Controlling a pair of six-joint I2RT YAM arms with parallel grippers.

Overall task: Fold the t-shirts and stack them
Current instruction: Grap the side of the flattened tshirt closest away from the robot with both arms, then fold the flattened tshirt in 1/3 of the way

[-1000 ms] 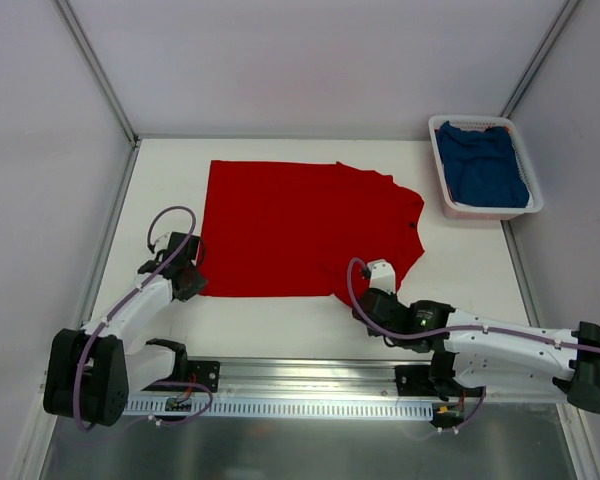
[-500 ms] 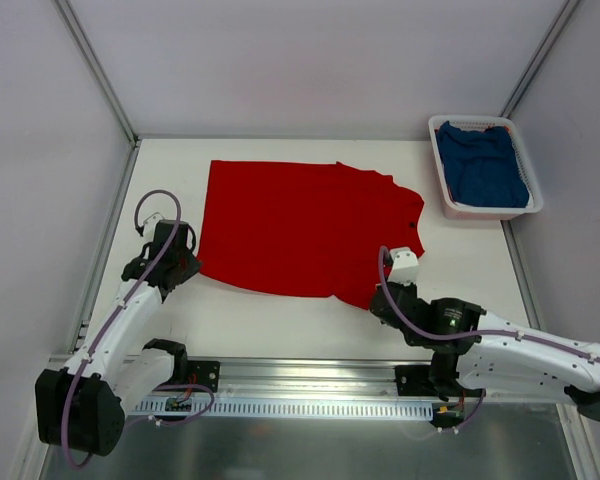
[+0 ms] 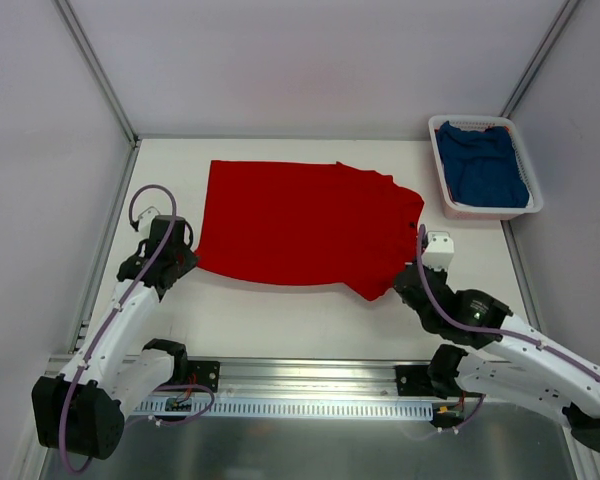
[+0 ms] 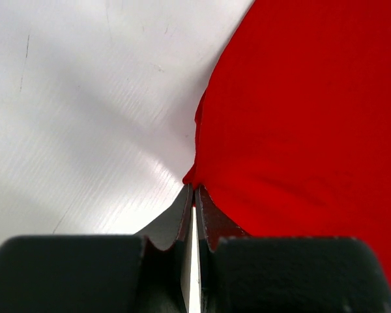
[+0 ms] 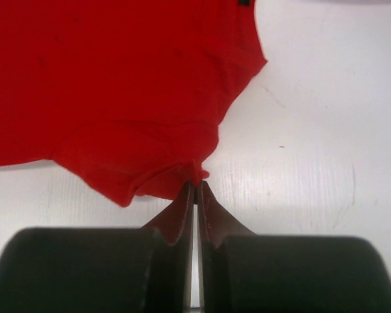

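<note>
- My left gripper [image 4: 193, 189] has its two dark fingers pressed together on the near left corner of the red t-shirt [image 3: 300, 225]. The cloth rises to a small peak at the tips.
- My right gripper [image 5: 195, 186] is likewise closed, pinching the shirt's near right edge beside the sleeve, where the fabric bunches into folds.
- How much cloth sits between either pair of pads is hidden. The bite is probably shallow, but I cannot tell.
- The red shirt lies spread across the middle of the white table [image 3: 280, 330], mostly flat, its near hem running between my two grips.
- It looks light, soft and limp. I judge it will sag and drape when lifted, and a thin pinch could slip, so hem corners and seams are the surest holds.
- The blue t-shirt [image 3: 485, 170] sits crumpled in the white basket [image 3: 442, 190] at the far right corner, well apart.
</note>
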